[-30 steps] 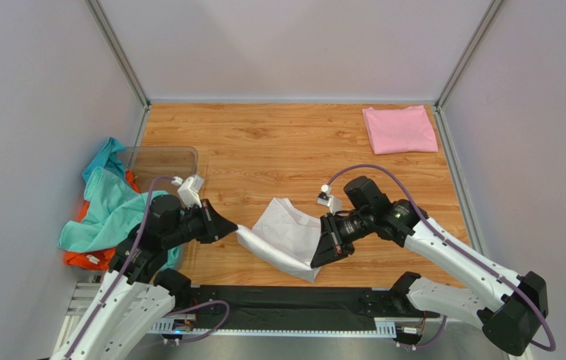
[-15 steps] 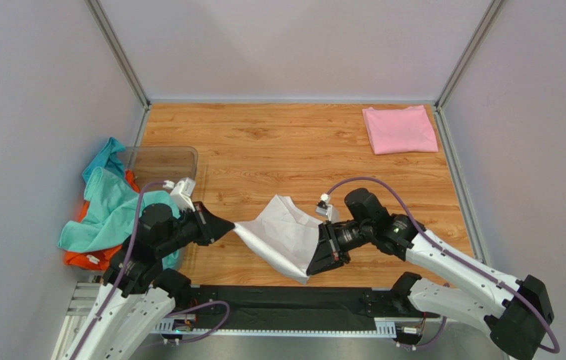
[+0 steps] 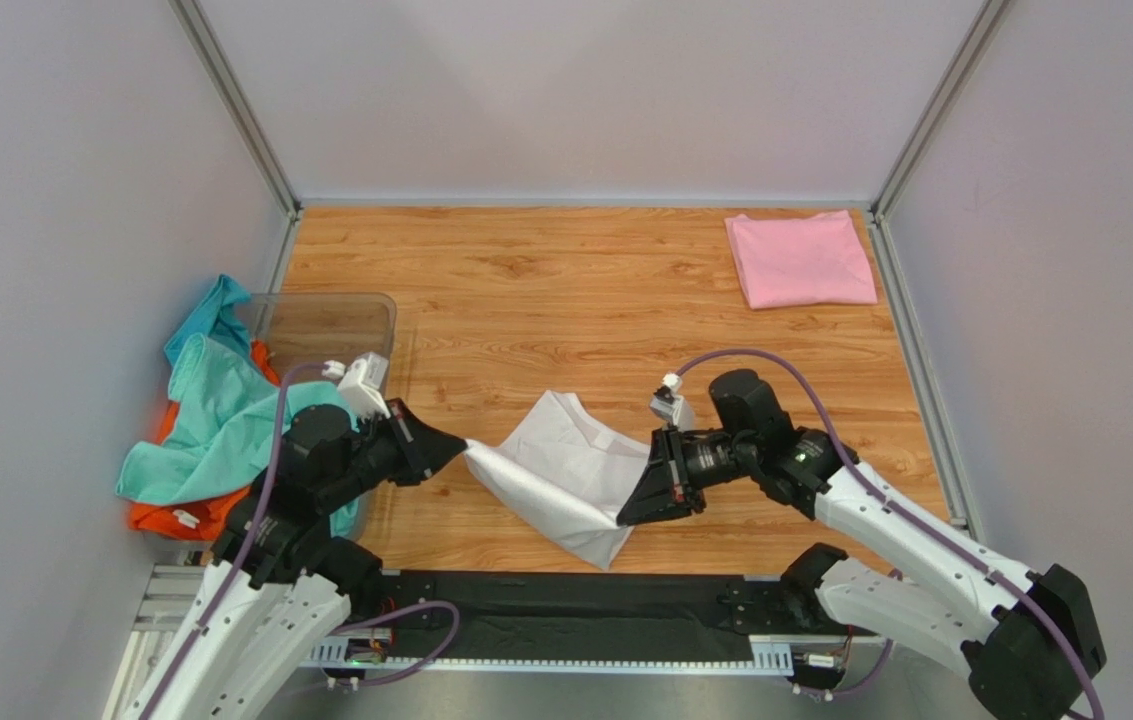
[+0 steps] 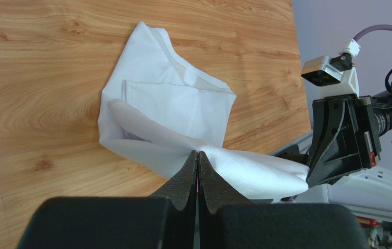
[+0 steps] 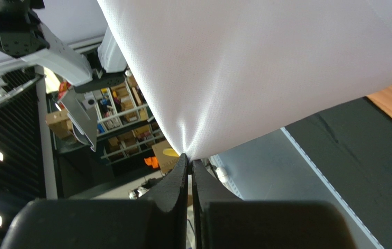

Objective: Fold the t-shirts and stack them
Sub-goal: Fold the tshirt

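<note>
A white shirt [image 3: 565, 468] hangs between two robot tools, its far part lying on the bench [image 3: 572, 285] beyond them. The left tool [image 3: 458, 447] and right tool [image 3: 629, 513] each pinch an edge tightly. The cloth looks light, limp and saggy, so hems and corners seem the best holds.

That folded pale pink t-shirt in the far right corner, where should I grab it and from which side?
Pinch the folded pale pink cloth t-shirt at its near edge, coming in low from the near side. It lies flat on the wooden table with its right edge close to the side wall, so the near edge is probably the freest.
</note>
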Tool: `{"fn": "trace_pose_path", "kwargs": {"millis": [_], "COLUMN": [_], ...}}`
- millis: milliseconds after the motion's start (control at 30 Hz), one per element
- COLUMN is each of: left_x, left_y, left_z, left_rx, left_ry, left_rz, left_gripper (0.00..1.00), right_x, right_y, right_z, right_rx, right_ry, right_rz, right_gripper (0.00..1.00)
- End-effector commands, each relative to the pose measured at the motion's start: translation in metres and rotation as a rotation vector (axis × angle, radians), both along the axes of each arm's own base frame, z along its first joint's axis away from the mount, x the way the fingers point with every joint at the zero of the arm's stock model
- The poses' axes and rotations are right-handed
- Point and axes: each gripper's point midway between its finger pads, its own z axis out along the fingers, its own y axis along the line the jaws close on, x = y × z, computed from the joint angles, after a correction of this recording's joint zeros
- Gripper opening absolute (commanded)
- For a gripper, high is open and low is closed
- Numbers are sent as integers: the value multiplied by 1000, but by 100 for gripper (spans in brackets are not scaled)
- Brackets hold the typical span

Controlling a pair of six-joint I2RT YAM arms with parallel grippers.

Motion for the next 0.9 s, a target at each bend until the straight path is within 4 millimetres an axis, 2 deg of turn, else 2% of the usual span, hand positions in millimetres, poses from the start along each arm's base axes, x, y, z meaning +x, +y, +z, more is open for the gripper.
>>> {"fn": "trace_pose_path", "kwargs": {"millis": [0, 400, 433, 600, 633, 700, 733, 800, 867], "left_x": [21, 80, 86, 107, 112, 120, 125, 133, 139], "left_y": [-6, -43, -46, -57, -60, -65, -67, -71, -76], "left_z": [14, 7, -1, -7, -15, -13, -22, -20, -30], "left_rx": [-16, 16, 31, 34, 44, 43, 53, 51, 60], "left_ry": [-57, -44, -24, -24, -4, -14, 11, 5, 27], "left_rz": [16, -50, -49, -61, -65, -68, -68, -75, -82], "left_gripper": [0, 0, 0, 0, 0, 0, 0, 0, 0], "right_x": [6, 55, 62, 75, 79, 85, 88, 93, 99], "right_y": [-6, -30, -34, -44, -46, -49, -50, -53, -57], "right_z": [0, -25, -28, -37, -39, -44, -46, -54, -60], "right_rx": [35, -42, -47, -69, -71, -85, -87, -107, -122], "right_ry": [22, -13, -7, 5, -6, 8, 1, 22, 28], "right_rz": [-17, -141, -168, -209, -217, -229, -234, -247, -263], "right_gripper": [0, 0, 0, 0, 0, 0, 0, 0, 0]}}
